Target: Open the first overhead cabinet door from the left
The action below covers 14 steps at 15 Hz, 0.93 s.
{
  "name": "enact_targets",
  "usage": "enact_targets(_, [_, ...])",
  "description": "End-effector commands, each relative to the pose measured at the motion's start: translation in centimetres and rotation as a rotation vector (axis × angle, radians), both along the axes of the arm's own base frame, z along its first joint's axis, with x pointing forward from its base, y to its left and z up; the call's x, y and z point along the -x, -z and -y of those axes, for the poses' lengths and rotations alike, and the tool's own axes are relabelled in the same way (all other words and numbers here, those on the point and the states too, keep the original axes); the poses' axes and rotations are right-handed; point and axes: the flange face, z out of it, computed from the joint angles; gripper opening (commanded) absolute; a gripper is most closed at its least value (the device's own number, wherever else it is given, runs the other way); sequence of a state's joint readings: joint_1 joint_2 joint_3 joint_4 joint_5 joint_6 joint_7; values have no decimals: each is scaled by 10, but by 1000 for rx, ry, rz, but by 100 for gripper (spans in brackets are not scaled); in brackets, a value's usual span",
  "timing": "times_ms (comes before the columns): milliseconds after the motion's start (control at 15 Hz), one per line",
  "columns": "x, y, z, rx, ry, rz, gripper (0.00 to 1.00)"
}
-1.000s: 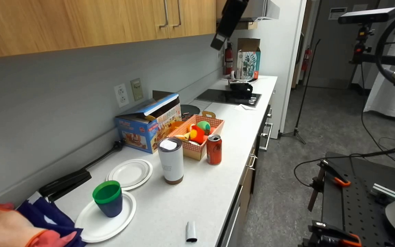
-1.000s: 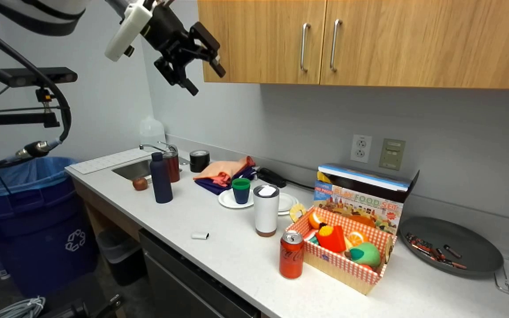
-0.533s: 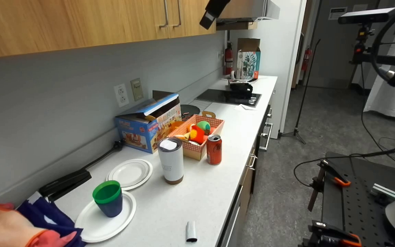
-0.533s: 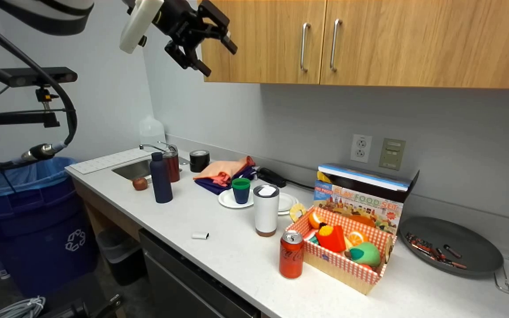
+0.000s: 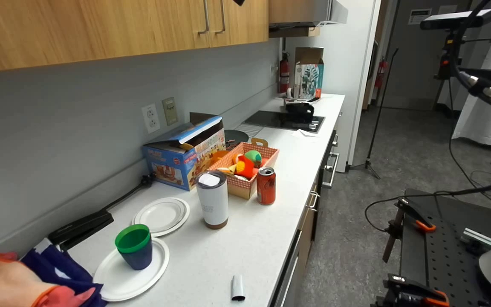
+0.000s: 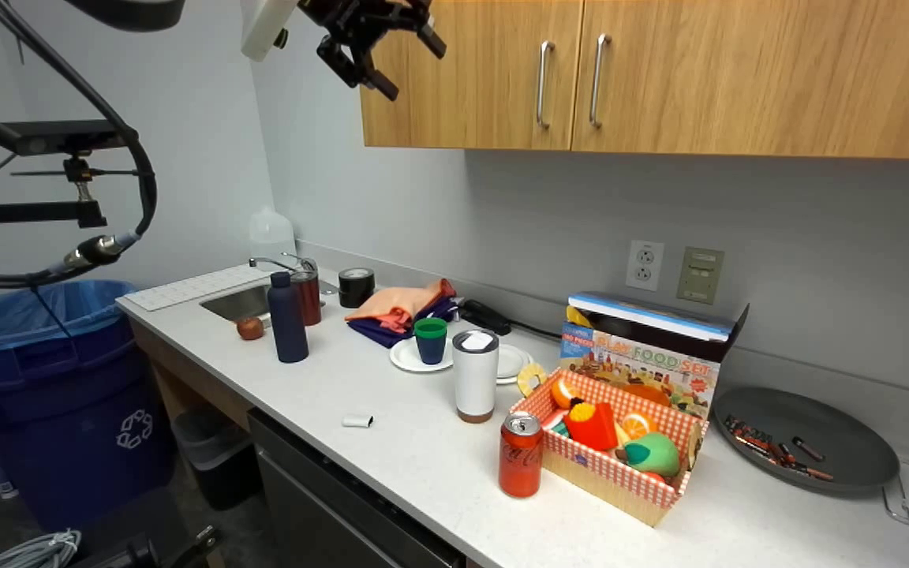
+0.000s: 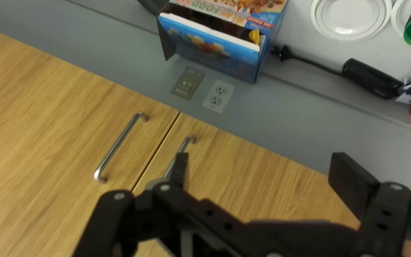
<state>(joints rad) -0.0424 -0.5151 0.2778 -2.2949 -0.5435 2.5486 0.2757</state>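
The left overhead cabinet door (image 6: pixel 462 87) is light wood and shut, with a vertical metal handle (image 6: pixel 543 83) near its right edge. The same door (image 5: pixel 88 30) and handle (image 5: pixel 206 17) show in an exterior view. In the wrist view, which is upside down, this door (image 7: pixel 248 175) lies behind my fingers, and its handle (image 7: pixel 187 142) is partly hidden by one finger. My gripper (image 6: pixel 413 69) is open and empty, in front of the door's left part and apart from the handle. Only a dark fingertip (image 5: pixel 239 1) shows at the top edge of an exterior view.
The neighbouring cabinet door (image 6: pixel 770 79) is shut, with its handle (image 6: pixel 599 81) close by. Below, the counter (image 6: pixel 423 457) holds a white tumbler (image 6: pixel 476 379), a soda can (image 6: pixel 521 457), a toy food basket (image 6: pixel 604 473) and a box (image 6: pixel 644 355). A range hood (image 5: pixel 301 13) hangs further along.
My gripper has moved up and closer to the cabinet, rightward in an exterior view and up nearly out of frame in an exterior view. The fingers stay open; the doors have not moved.
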Motion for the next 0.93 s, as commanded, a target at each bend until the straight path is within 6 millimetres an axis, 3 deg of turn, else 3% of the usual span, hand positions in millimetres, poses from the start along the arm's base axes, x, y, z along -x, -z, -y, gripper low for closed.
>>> enact_targets(0, [-41,-42,12,-62,12,69,100])
enact_targets(267, [-77,-56,29,-186,33,47,100])
enact_targets(867, [-130,-41,70,-329,61,-5,100])
